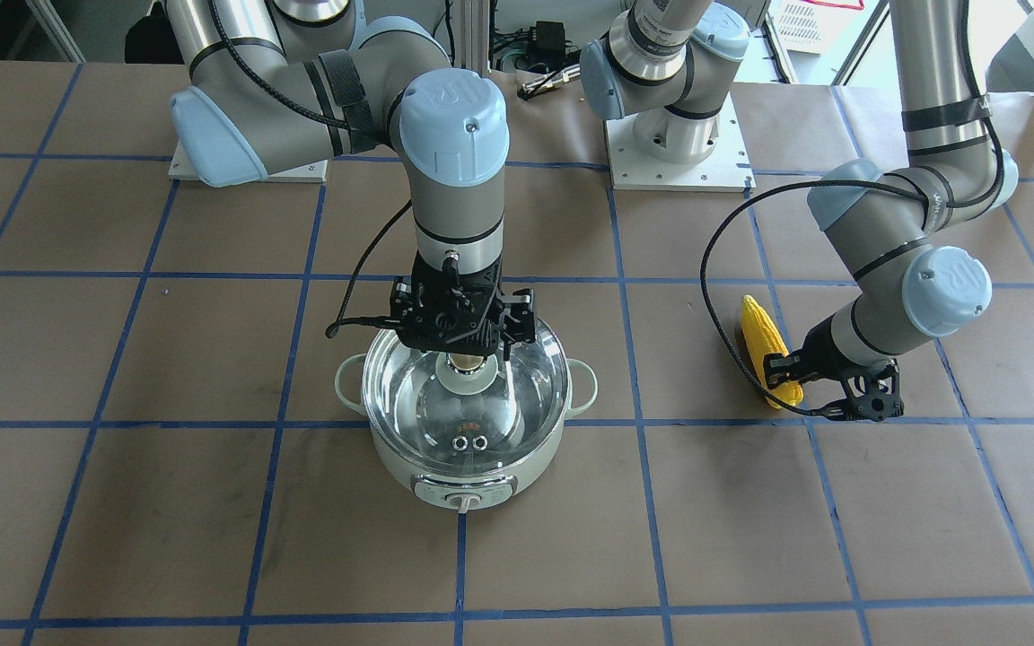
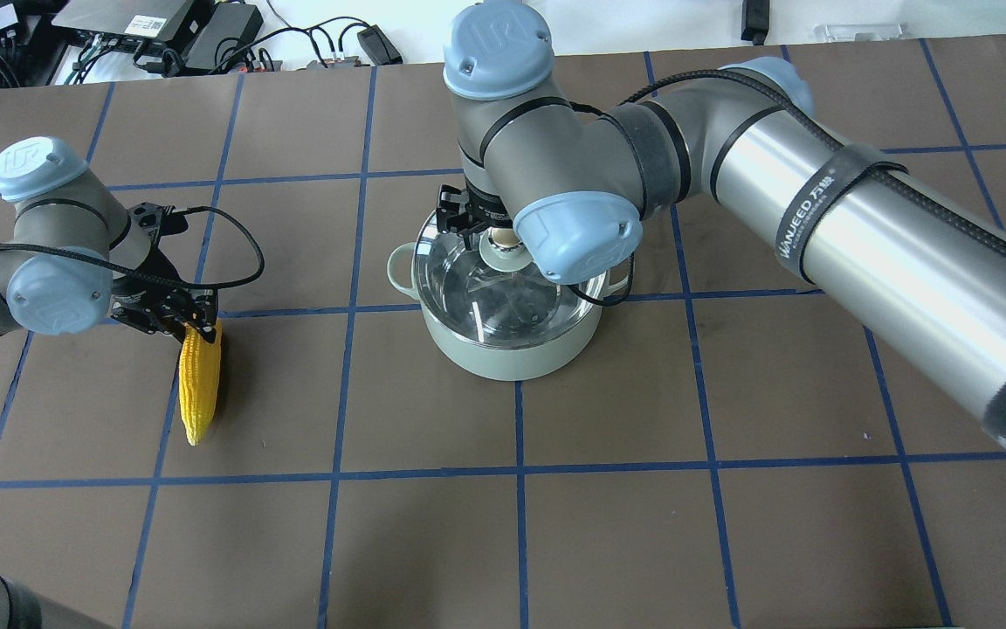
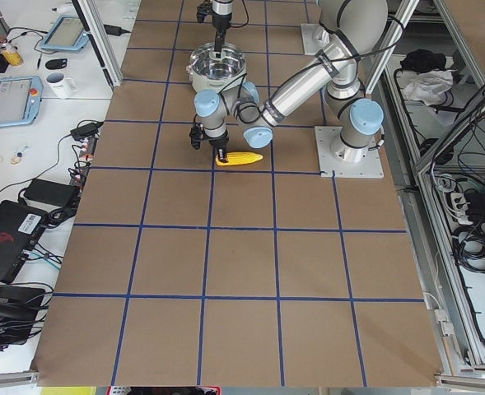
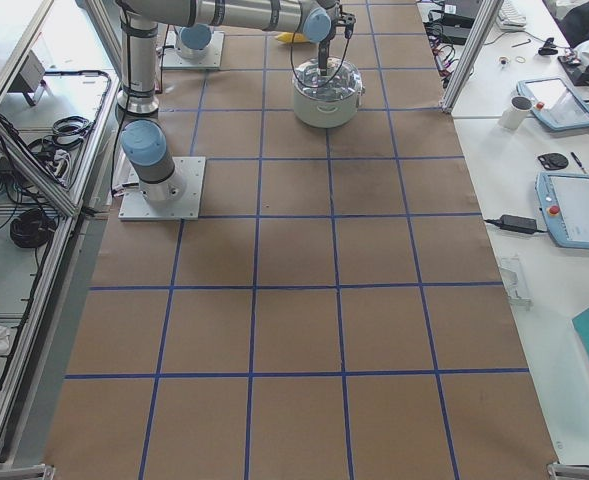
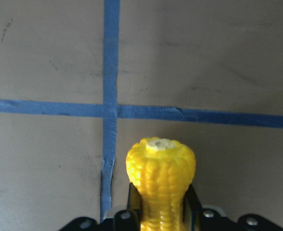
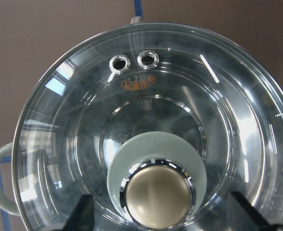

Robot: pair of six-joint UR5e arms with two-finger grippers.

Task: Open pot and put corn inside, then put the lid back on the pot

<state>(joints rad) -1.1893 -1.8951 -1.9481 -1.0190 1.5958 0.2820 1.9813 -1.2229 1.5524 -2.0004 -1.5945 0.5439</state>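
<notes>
The pale mint-green pot [image 1: 468,462] stands on the table with its clear glass lid [image 1: 445,404] on it. The lid's shiny ball knob [image 6: 155,197] is at the centre and two vent rings [image 6: 134,61] are near the rim. My right gripper [image 1: 468,357] is open, with a finger on either side of the knob and well apart from it. The yellow corn [image 1: 764,341] lies on the table to the pot's side. My left gripper [image 2: 197,328] is shut on the corn's thick end, which shows between the fingers in the left wrist view [image 5: 161,168].
The brown table carries a grid of blue tape [image 1: 625,296]. Two white arm base plates [image 1: 674,152] sit at the robot's edge. A black cable [image 1: 714,269] loops from the left wrist beside the corn. Side benches hold tablets [image 4: 574,205] and a mug [image 4: 519,110].
</notes>
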